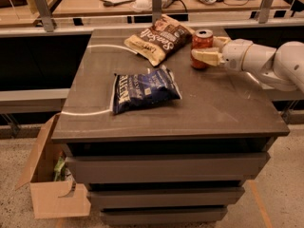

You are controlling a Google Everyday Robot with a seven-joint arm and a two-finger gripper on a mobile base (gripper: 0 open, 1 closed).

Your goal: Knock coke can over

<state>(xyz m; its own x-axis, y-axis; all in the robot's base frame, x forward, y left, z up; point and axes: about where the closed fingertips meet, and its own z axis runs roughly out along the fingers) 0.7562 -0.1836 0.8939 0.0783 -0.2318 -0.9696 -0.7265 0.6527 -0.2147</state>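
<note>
Coke can [203,40] upright, long axis vertical, claw [201,57] against its front, spread unclear.

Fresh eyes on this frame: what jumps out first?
The white arm reaches in from the right, its gripper at the lower half of the upright coke can near the back right of the table. Next, a dark blue chip bag lies mid-table, with a brown chip bag behind it, left of the can. An open cardboard box sits on the floor at the left.
</note>
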